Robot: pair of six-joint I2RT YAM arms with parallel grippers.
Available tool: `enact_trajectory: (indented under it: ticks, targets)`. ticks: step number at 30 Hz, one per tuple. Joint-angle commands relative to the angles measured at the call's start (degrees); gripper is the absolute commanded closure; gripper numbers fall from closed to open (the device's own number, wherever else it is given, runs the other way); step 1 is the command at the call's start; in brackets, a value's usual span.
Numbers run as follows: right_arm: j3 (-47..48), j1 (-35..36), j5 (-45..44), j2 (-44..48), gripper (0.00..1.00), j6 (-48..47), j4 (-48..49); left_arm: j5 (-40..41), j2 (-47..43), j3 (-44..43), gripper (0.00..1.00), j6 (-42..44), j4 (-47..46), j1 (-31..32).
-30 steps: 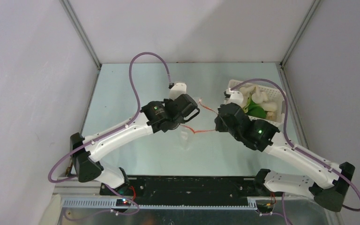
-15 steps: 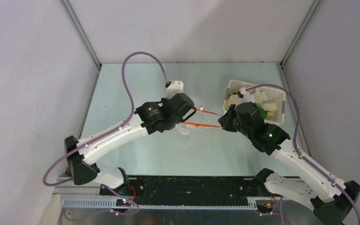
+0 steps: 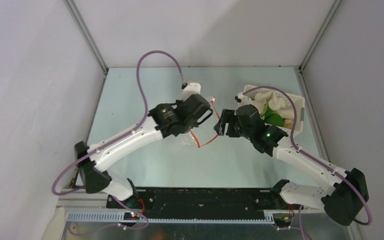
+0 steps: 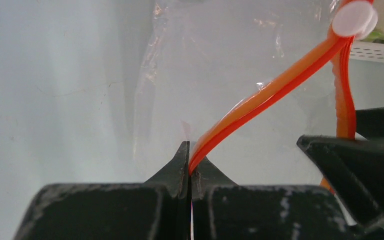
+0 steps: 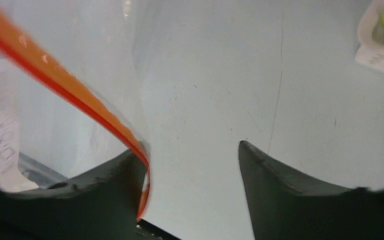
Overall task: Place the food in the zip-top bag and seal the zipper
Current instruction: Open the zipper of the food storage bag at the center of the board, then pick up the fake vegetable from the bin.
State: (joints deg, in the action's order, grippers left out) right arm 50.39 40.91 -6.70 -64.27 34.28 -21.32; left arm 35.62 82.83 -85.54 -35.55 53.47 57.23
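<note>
In the left wrist view my left gripper (image 4: 190, 159) is shut on the orange-red zipper (image 4: 265, 95) of the clear zip-top bag (image 4: 215, 55), which hangs crinkled below it. A white slider (image 4: 354, 19) sits at the strip's far end. From above, the zipper (image 3: 196, 141) droops in a slack loop between my left gripper (image 3: 194, 129) and my right gripper (image 3: 221, 122). My right gripper (image 5: 192, 160) stands open, the zipper (image 5: 80, 102) lying loosely against its left finger (image 5: 115, 190). The food (image 3: 272, 107), cream and green pieces, lies in the white basket.
The white perforated basket (image 3: 300, 107) stands at the back right, close behind my right arm; its corner (image 5: 380, 55) shows in the right wrist view. Grey walls enclose the pale green table (image 3: 130, 95) on three sides.
My right gripper has opened and let go of the zipper. The strip, stretched taut between both grippers half a second ago, now sags in a loop. My left gripper stays shut on it.
</note>
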Motion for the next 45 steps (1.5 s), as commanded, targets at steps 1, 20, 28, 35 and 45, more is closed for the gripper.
enact_trajectory:
  ticks: [1, 20, 28, 35, 45]
  targets:
    - [0.6, -0.3, 0.8, 1.9, 0.08, -3.6, 8.1, 3.0, 7.9, -7.2, 1.0, -1.0, 3.9, -0.7]
    - [0.8, -18.5, -13.5, 14.6, 0.01, 2.0, -10.6, -3.2, 17.6, -13.9, 1.0, -2.0, 4.6, -5.3]
    - [0.8, -29.3, -7.0, 5.1, 0.01, 6.1, -6.6, -5.7, 17.6, -12.6, 1.0, -2.3, 2.6, -7.5]
    - [0.8, -31.0, -9.1, -4.1, 0.01, 11.6, 2.6, -7.3, 17.2, -12.5, 1.0, -1.6, 0.2, -8.2]
    - [3.0, -31.3, -9.7, -14.4, 0.0, 17.2, 10.5, -7.7, 17.6, -12.3, 1.0, -0.6, -0.4, -8.9]
